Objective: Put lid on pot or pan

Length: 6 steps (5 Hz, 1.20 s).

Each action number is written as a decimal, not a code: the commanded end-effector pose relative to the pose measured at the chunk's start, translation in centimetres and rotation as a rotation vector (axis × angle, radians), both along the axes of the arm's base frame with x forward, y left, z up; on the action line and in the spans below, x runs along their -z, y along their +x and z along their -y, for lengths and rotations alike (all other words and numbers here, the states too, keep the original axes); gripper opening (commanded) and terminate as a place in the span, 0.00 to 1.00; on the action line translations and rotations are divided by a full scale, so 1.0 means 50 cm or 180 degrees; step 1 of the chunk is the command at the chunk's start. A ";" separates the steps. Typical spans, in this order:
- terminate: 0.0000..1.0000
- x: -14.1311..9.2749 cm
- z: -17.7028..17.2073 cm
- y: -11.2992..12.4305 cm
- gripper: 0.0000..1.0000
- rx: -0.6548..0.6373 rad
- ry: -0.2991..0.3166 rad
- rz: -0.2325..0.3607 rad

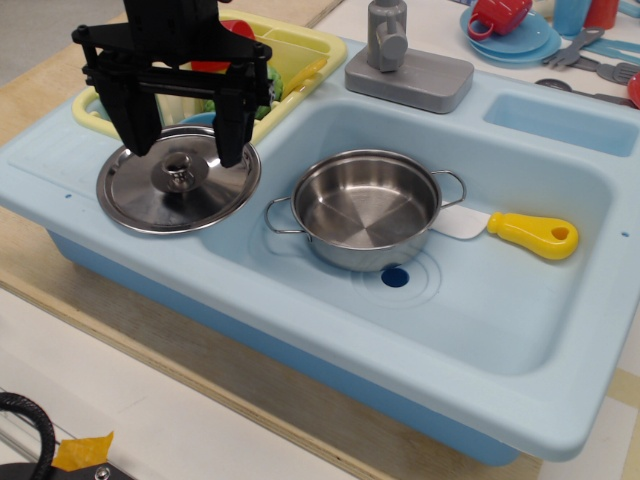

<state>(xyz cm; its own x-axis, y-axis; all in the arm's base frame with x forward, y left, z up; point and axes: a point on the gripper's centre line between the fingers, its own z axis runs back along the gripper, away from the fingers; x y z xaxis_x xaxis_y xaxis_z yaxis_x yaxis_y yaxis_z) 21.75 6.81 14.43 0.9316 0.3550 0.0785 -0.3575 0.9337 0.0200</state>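
The lid (160, 195), a round shiny steel disc with a small centre knob, lies flat on the light blue sink's left drainboard. The pot (366, 208), a shallow shiny steel pot with two wire loop handles, stands empty in the sink basin to the lid's right. My black gripper (184, 155) hangs open right over the lid, one finger on each side of the knob, fingertips just above or at the lid's surface. It holds nothing.
A yellow dish rack (292, 55) with red and green toys sits behind the lid. A yellow-handled toy knife (520, 231) lies in the basin right of the pot. The grey faucet (400, 62) stands behind the basin. Dishes and cutlery (520, 30) are at the back right.
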 end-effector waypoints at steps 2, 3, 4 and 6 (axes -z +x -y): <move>0.00 0.026 -0.028 -0.006 1.00 -0.0077 -0.0062 -0.0050; 0.00 0.036 -0.033 -0.006 1.00 -0.0082 -0.0095 -0.0072; 0.00 0.044 -0.033 -0.009 0.00 -0.0113 -0.0127 -0.0094; 0.00 0.039 -0.027 -0.016 0.00 -0.0153 -0.0127 -0.0103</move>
<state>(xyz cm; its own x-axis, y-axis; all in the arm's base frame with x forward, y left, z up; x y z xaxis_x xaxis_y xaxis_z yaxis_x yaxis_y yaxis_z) 20.68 7.69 12.20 0.9104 0.4136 -0.0015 -0.4136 0.9104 0.0001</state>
